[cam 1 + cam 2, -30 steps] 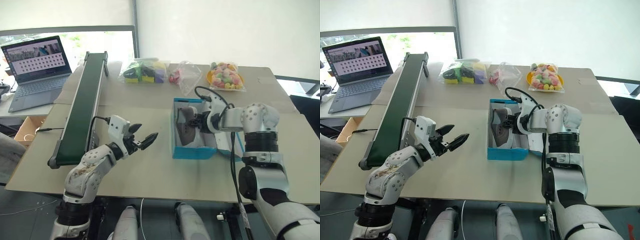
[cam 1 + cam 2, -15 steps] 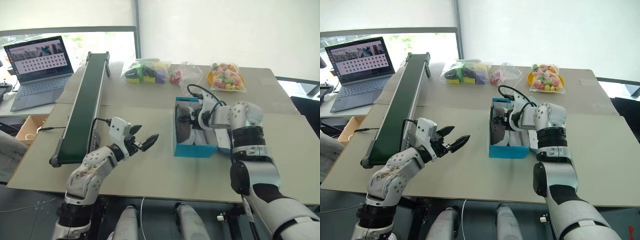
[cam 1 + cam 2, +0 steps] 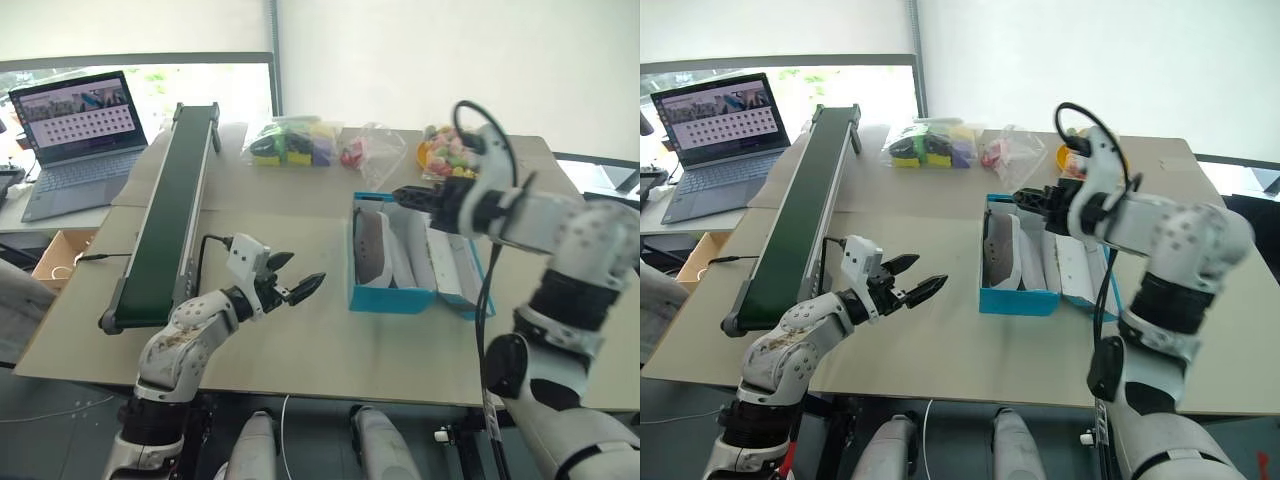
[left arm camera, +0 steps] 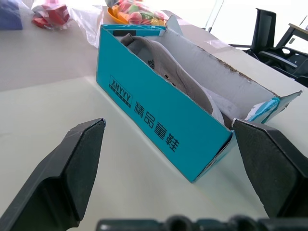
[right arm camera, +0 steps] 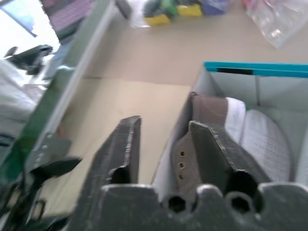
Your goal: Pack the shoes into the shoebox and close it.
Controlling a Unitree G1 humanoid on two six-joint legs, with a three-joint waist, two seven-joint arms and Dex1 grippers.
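Shoes in, lid not shut yet.
Both shoes (image 3: pixel 375 247) lie in the box (image 3: pixel 400 297). My right gripper (image 3: pixel 400 195) hangs above, partly open, empty; my left gripper (image 3: pixel 300 287) waits wide open. A shoe sticking up could block the lid (image 3: pixel 452 268).

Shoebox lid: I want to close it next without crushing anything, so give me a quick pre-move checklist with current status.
1. Shoes inside the shoebox: ok, both lie on their sides within the walls.
2. Nothing sticking above the rim: cannot tell; the grey heel sits close to the top edge in the left wrist view.
3. Lid free to swing: ok, it lies open on the box's right side.
4. Right gripper empty: ok, raised above the box's far end, holding nothing.
5. Left gripper clear: ok, open, above the table, left of the box.
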